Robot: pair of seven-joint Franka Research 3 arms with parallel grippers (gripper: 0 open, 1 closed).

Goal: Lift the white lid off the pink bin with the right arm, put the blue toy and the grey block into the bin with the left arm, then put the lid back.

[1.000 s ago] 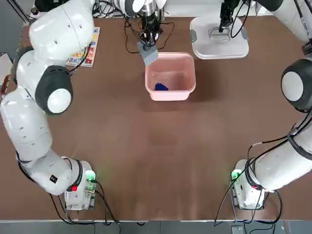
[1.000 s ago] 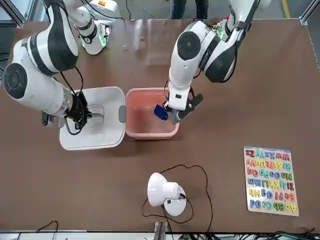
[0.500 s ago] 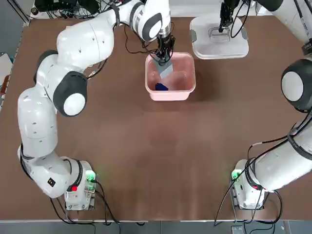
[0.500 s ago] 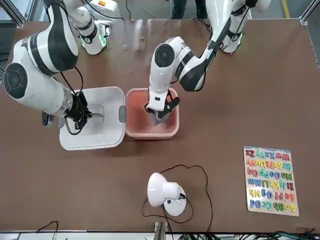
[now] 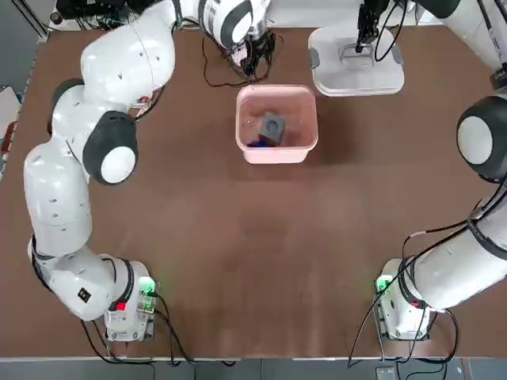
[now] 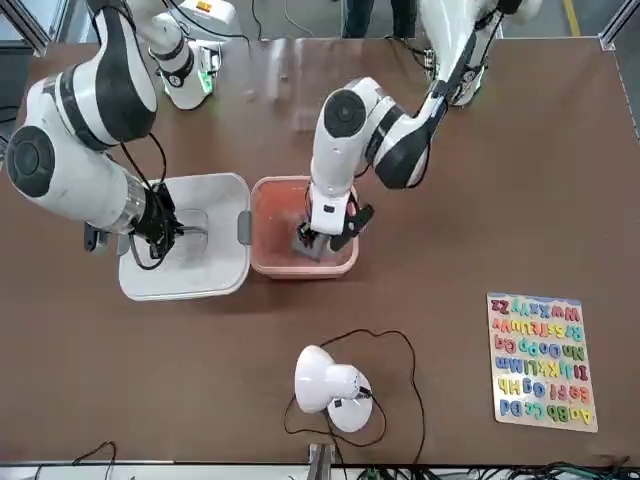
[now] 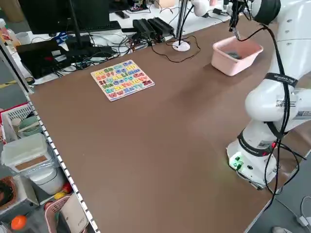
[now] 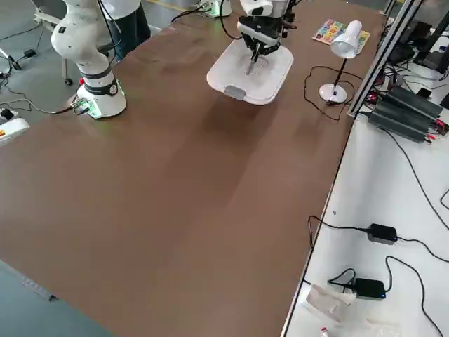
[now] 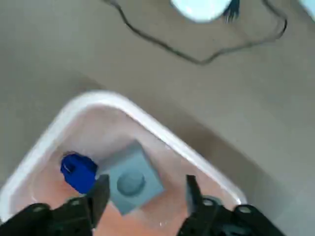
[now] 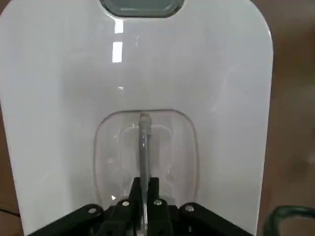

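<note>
Grey block (image 9: 132, 178) has just dropped from the left gripper (image 9: 147, 194), now spread open above the translucent pink bin (image 5: 277, 156), beside the irregular blue toy (image 9: 78, 172) at its nine o'clock in the left wrist view. Only the lid remains: the right gripper (image 10: 143, 196) clenches the glossy white lid (image 10: 216, 64) by its handle, at the bin's two o'clock from overhead.

letter board (image 6: 542, 362) | rows of coloured letters — "AM", last row — letters, blurred
</note>
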